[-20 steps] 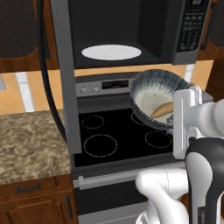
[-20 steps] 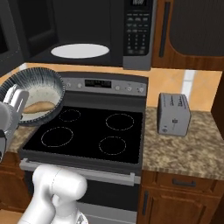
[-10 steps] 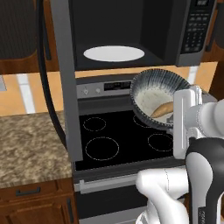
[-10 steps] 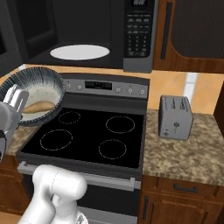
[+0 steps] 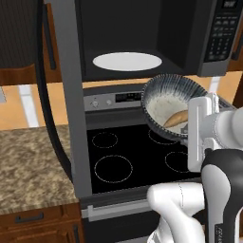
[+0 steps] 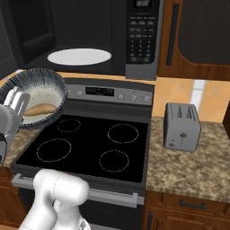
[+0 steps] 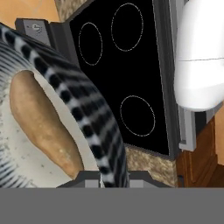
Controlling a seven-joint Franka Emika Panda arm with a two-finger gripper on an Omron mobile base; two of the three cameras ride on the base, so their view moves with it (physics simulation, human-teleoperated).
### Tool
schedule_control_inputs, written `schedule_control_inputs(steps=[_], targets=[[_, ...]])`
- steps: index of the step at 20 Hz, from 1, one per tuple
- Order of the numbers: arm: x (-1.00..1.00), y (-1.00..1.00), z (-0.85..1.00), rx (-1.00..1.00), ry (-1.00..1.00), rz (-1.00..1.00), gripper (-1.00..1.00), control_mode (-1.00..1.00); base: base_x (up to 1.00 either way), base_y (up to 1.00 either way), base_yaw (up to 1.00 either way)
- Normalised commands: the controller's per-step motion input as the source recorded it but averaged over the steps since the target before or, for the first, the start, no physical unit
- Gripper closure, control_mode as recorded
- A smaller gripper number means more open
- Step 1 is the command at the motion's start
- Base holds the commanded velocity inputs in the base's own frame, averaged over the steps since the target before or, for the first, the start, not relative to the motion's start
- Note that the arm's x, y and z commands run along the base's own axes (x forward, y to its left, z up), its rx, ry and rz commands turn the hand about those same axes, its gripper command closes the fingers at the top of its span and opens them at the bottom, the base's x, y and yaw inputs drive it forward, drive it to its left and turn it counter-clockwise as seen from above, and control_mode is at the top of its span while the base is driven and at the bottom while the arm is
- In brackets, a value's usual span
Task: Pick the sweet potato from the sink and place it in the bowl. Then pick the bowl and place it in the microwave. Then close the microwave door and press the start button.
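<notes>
The fingers (image 7: 101, 178) are pinching together on the rim of the bowl (image 5: 172, 113), the striped rim passing straight down between them in the hand view, though the tips themselves are mostly hidden there, so the exact contact is hard to make out. In the left base view the white hand is standing upright at the bowl's near right edge, holding it tilted so that its mouth is facing up and toward the camera, lifted in the air over the back right part of the stove (image 5: 137, 159). The sweet potato (image 5: 176, 118) is lying inside the bowl, a smooth tan-orange tuber with tapered ends resting against the pale speckled inner wall; the outside of the bowl is showing dark blue-grey streaks. Behind the hand, the white arm with dark joints is rising from the lower edge of both base views, its wrist bent forward toward the cooktop. The stove top is flat glossy black glass with thin white burner rings and a grey control strip at the back. Above it the microwave (image 6: 134, 40) is standing open, dark inside, with a flat white round turntable plate (image 6: 79, 56) on its floor, and the microwave door (image 5: 66, 90) is swinging out to the left, grey-framed. To the right a boxy grey toaster (image 6: 182, 126) is sitting on the mottled granite surface (image 6: 188, 166).
</notes>
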Motion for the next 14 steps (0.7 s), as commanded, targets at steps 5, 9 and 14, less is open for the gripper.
schedule_control_inputs(steps=[5,9,14], targets=[[0.0,0.0,0.0,0.0,0.0,0.0,1.0,1.0,0.29,0.0,0.02],[0.0,0.0,0.0,0.0,0.0,0.0,1.0,1.0,0.39,0.0,0.02],[-0.01,0.0,-0.03,0.0,0.0,0.02,1.0,-1.0,0.15,0.0,0.02]])
